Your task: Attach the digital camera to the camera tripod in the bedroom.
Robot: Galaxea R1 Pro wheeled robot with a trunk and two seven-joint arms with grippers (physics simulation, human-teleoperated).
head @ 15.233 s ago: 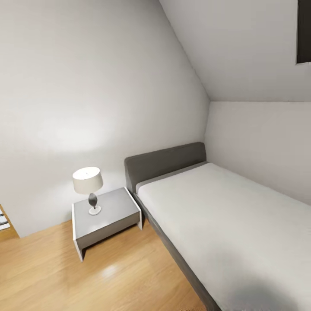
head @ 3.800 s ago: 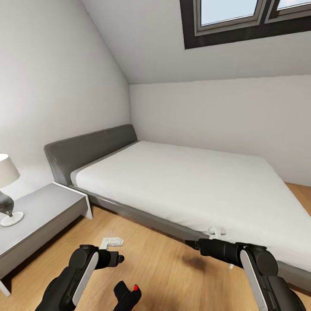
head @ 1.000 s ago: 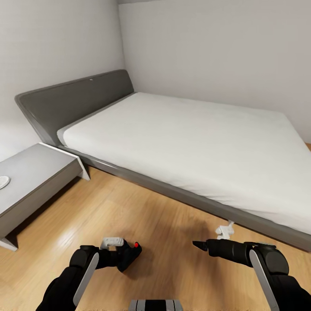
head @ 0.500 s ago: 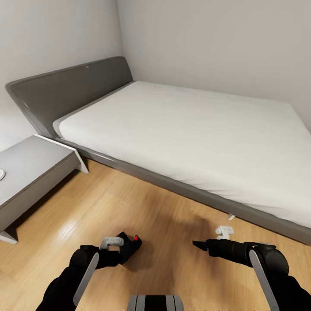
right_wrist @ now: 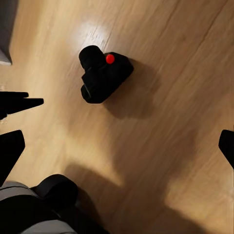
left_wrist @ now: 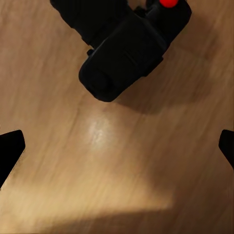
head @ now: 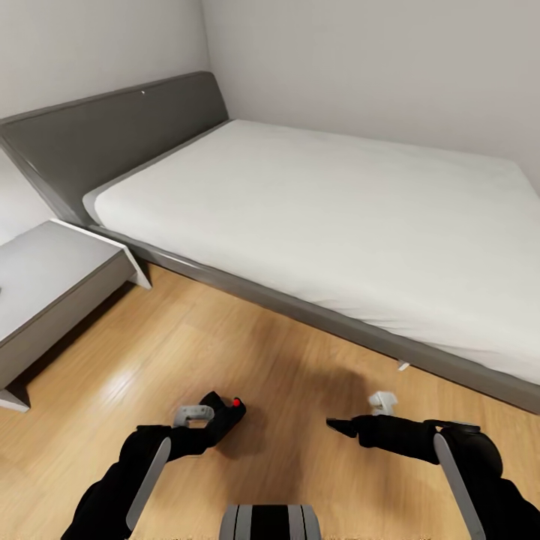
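Observation:
The digital camera is black with a round red button and lies on the light wood floor. It also shows in the left wrist view and the right wrist view. My left gripper hangs low right beside it and is open. Its fingertips are spread wide with bare floor between them, and the camera sits just beyond them. My right gripper points toward the camera from the right, a short way off. It is open and empty. The camera tripod is out of view.
A grey bed with a white mattress runs across the view beyond the arms, its frame close to the right arm. A grey nightstand stands at the left. Pale grey walls rise behind. My base shows at the bottom edge.
The whole picture has slid upward, so the head camera has moved. The camera stays on the floor by the left gripper. Both grippers remain open.

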